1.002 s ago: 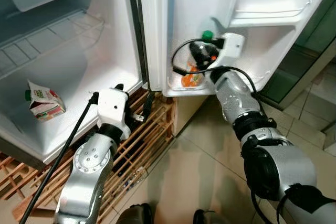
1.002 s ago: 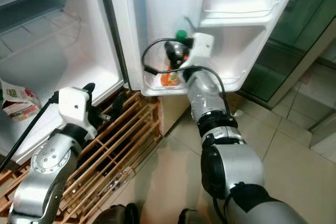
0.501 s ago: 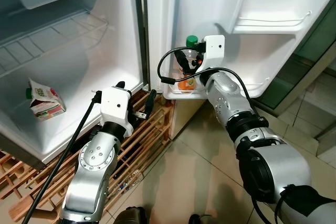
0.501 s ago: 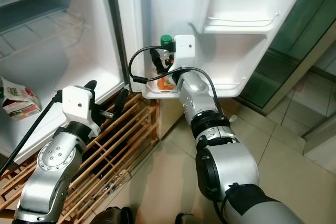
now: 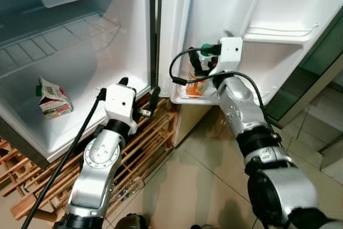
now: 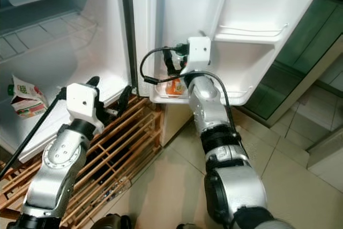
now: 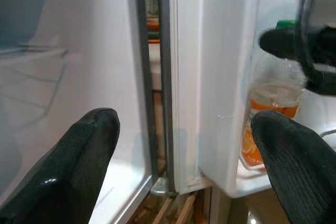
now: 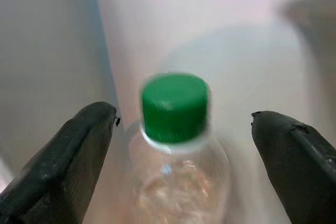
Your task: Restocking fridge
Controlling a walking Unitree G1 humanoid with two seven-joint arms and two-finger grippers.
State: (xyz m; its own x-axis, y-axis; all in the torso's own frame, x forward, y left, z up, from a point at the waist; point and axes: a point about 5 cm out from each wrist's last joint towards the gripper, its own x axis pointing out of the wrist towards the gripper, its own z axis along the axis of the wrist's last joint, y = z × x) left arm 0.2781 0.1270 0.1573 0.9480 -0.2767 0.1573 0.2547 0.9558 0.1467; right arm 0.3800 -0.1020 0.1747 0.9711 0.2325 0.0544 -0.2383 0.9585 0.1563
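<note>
Bottle (image 8: 176,145), green cap, orange drink low inside, stands upright in the lower door shelf (image 5: 185,97). Right gripper (image 8: 181,145) has let go since half a second ago; its fingers now stand spread either side of the neck, apart from it. Judged placed; withdrawal next. Left gripper (image 7: 186,166) spread, idle at 9 o'clock of the shelf. Carton (image 5: 53,100) lies inside the fridge. Bottle label unreadable behind cable.

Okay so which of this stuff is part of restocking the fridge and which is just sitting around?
Part of the job:
bottle standing in the lower door shelf
right gripper, open around the bottle
carton on the fridge floor

Just lying about:
wooden rack under the fridge
left gripper, idle
</note>
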